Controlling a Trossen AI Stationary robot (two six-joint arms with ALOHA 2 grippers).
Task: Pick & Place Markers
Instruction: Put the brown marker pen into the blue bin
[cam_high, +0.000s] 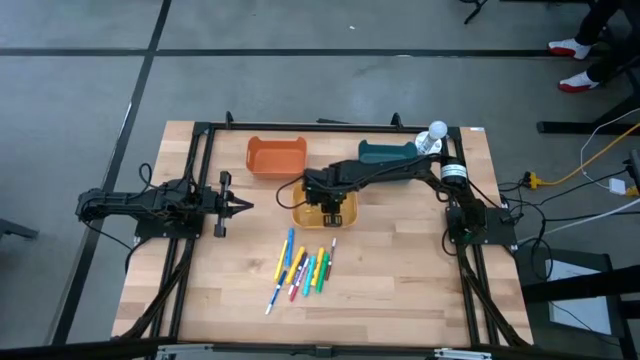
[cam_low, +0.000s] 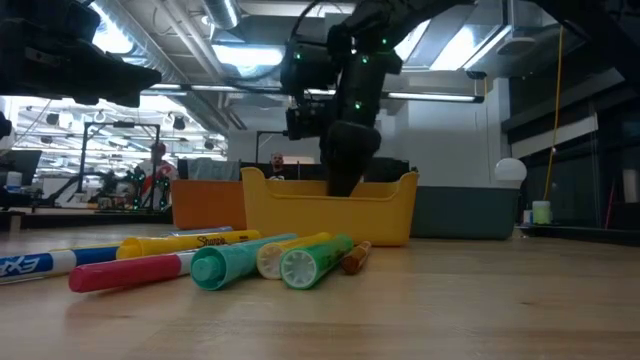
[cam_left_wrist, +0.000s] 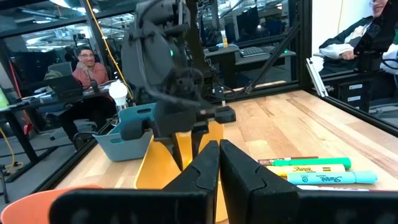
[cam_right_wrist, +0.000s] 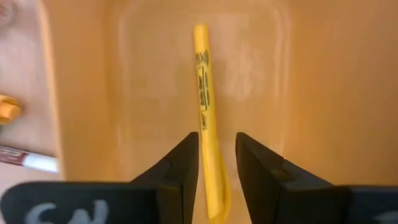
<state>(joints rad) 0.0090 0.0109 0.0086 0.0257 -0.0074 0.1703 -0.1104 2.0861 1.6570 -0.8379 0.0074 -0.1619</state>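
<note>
Here the right hand (cam_high: 334, 213) reaches down into the yellow bin (cam_high: 300, 215) near the middle of the wooden surface (cam_high: 400, 270). In its own wrist view the two dark fingers (cam_right_wrist: 180, 168) stand spread apart, and a yellow marker (cam_right_wrist: 204, 106) lies on the bin's floor, running lengthwise between them; whether the fingers touch it cannot be told. The low view shows the arm dropping behind the bin's front wall (cam_low: 330, 215), so the fingertips are hidden there.

The left hand (cam_high: 243, 207) hovers at the left side of the surface, well apart from the bins, its fingers (cam_left_wrist: 205, 168) pressed together and holding nothing.

The other markers (cam_high: 302, 268) lie loose in a cluster on the surface in front of the yellow bin, roughly side by side: yellow, blue, green, pink and orange ones. In the low view a pink one, a teal one (cam_low: 235, 262) and a green-capped one (cam_low: 312, 262) lie nearest the camera.

An orange bin (cam_high: 276, 157) sits beyond and to the left of the yellow one, and a teal bin (cam_high: 385, 151) beyond and to its right. A person (cam_left_wrist: 87, 68) sits in the room past the surface.
</note>
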